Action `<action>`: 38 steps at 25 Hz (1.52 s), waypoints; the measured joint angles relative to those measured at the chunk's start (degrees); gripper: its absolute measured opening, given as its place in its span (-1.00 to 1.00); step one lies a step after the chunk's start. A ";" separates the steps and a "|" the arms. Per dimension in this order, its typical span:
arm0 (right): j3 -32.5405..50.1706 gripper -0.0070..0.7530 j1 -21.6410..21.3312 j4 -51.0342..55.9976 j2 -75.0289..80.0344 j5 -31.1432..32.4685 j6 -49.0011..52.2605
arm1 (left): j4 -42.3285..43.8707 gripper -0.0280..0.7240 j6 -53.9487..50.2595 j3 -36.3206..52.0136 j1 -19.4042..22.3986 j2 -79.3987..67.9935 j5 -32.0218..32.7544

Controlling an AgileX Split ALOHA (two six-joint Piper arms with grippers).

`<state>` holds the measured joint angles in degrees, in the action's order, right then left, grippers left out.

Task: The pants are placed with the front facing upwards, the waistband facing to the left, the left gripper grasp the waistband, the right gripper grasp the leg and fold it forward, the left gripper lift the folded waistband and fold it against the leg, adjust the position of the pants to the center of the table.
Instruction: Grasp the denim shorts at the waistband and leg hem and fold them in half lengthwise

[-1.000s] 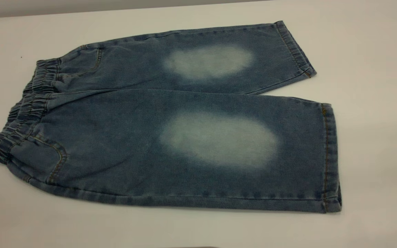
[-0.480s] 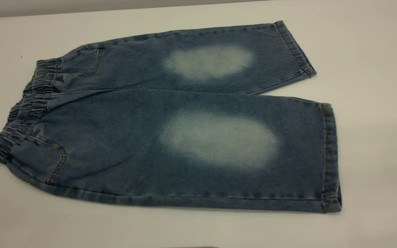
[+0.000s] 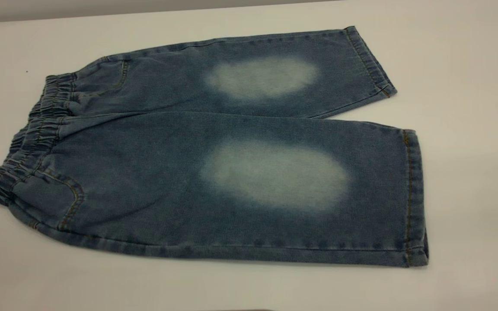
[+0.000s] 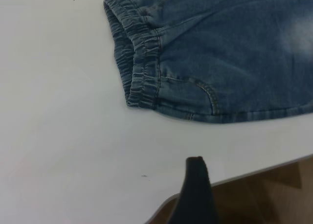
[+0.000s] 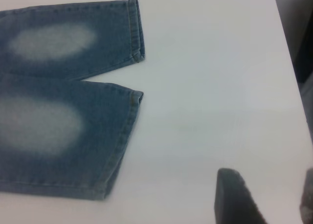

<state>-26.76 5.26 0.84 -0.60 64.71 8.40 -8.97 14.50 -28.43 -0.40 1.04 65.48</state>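
The pants (image 3: 214,147) lie flat and unfolded on the table (image 3: 469,65), front up, the waistband (image 3: 28,142) toward the left arm's side. No fold is begun; grasping, both folds and centring all remain, in my judgement. The left gripper (image 4: 195,194) hangs near the table edge, clear of the waistband, only one finger showing, so its opening cannot be told. The right gripper (image 5: 266,197) hovers off the leg hems (image 5: 134,33), fingers spread apart and empty. No containers are present.

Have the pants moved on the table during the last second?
No. The pants lie where they did; the waistband sits the same toward the left arm's side.
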 joint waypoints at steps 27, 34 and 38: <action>-0.38 -0.26 0.00 8.40 11.05 -3.77 -0.91 | 3.94 0.40 -10.25 -0.78 0.00 -7.74 -3.24; -0.49 0.21 0.00 17.22 25.87 -16.49 -11.73 | 4.57 0.40 -15.13 -4.59 0.00 -30.08 -12.89; -0.49 0.32 0.00 23.50 34.74 -20.10 -17.59 | 6.99 0.40 -21.35 -4.66 0.00 -44.24 -21.30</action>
<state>-27.24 5.26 24.33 34.14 44.61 -9.19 -1.98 -6.85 -33.10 -0.40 -43.20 44.19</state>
